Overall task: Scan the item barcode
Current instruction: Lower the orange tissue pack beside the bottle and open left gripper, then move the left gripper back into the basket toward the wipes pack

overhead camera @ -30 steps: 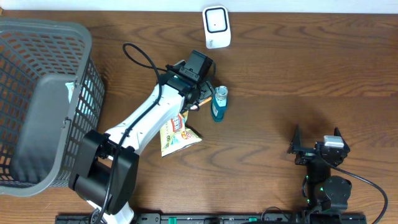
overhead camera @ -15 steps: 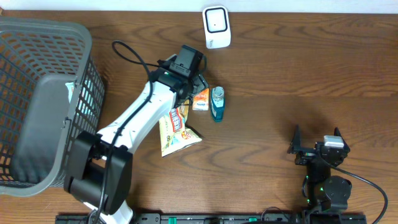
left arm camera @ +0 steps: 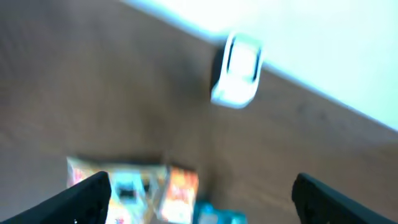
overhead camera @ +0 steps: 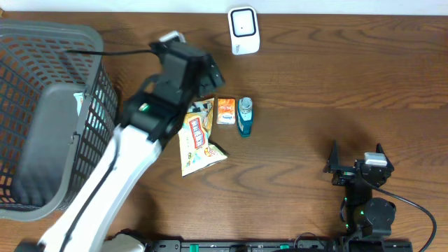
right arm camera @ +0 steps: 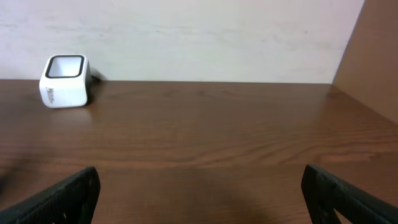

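Three items lie mid-table: a yellow snack bag (overhead camera: 198,140), a small orange packet (overhead camera: 225,110) and a blue bottle (overhead camera: 244,116) standing upright. The white barcode scanner (overhead camera: 243,29) stands at the back edge. My left gripper (overhead camera: 210,77) hovers raised above and back-left of the items, open with nothing between its fingers. Its wrist view is blurred: the scanner (left arm camera: 238,70) lies ahead, and the snack bag (left arm camera: 118,186), orange packet (left arm camera: 180,190) and bottle (left arm camera: 217,214) lie below the open left gripper (left arm camera: 202,182). My right gripper (overhead camera: 357,159) rests open at the front right, holding nothing.
A grey mesh basket (overhead camera: 49,112) fills the left side of the table. In the right wrist view the scanner (right arm camera: 63,81) stands far left against the pale wall, with bare wood in front of the open right gripper (right arm camera: 200,177).
My left gripper has lifted off the items and swung back-left while its jaws widened. The orange packet now lies uncovered beside the bottle. The right arm has not moved.
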Motion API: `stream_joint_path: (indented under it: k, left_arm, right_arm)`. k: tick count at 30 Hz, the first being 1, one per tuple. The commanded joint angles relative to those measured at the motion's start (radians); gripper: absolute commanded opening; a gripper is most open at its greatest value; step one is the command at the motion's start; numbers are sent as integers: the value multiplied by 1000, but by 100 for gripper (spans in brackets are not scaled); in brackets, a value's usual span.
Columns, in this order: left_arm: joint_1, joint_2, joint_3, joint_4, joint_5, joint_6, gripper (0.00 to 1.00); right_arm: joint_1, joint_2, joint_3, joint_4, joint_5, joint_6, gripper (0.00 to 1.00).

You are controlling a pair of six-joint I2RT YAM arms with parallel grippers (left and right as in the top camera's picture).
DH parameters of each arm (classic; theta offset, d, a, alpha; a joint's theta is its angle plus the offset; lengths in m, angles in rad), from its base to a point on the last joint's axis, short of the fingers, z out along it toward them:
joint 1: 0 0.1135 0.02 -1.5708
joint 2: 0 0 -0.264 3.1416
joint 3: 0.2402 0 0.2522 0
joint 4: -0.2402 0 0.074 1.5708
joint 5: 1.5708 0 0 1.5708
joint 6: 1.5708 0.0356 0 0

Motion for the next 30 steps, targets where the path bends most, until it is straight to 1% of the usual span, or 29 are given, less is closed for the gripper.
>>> stream_joint_path:
  k: [1, 2, 4, 5, 6, 8, 11, 12, 14, 18, 22, 24, 26, 28, 30]
  left_arm:
    - [16, -111, 15, 16, -245, 294, 95]
    - [27, -137, 15, 15, -320, 308, 95]
    - [64, -187, 15, 12, -466, 307, 98]
    - [89, -211, 15, 11, -514, 307, 99]
    - [119, -232, 15, 10, -540, 307, 99]
    - [195, -274, 15, 5, -544, 301, 99]
    - [324, -316, 15, -23, -542, 233, 100]
    - [374, -325, 15, -38, -531, 211, 98]
    - [477, -332, 15, -73, -474, 183, 98]
    - [688, -296, 15, -150, -261, 177, 98]
    - [883, -203, 15, -233, -56, 131, 98]
    - [971, -138, 15, -261, 79, 126, 98]
    - [1036, -71, 15, -283, 203, 139, 98]
    - [1073, -12, 15, -297, 278, 164, 98]
    - [1087, 47, 15, -301, 319, 227, 98]
  right_arm:
    - [11, -5, -1, -3, -5, -8, 99]
    - [11, -5, -1, -3, -5, -8, 99]
    - [11, -5, -1, -4, -5, -8, 99]
    - [11, -5, -1, -3, -5, -8, 99]
    - [11, -5, -1, -4, -5, -8, 99]
    - [11, -5, -1, -4, -5, -8, 99]
    - [11, -5, -1, -3, -5, -8, 99]
    - [11, -5, -1, -3, -5, -8, 99]
    - [11, -5, -1, -3, -5, -8, 99]
    - [11, -5, -1, -3, -5, -8, 99]
    - [11, -5, -1, -4, -5, -8, 99]
    - [11, -5, -1, -3, -5, -8, 99]
    - [11, -5, -1, -3, -5, -8, 99]
    - [11, -5, -1, -4, -5, -8, 99]
    - [11, -5, -1, -3, -5, -8, 99]
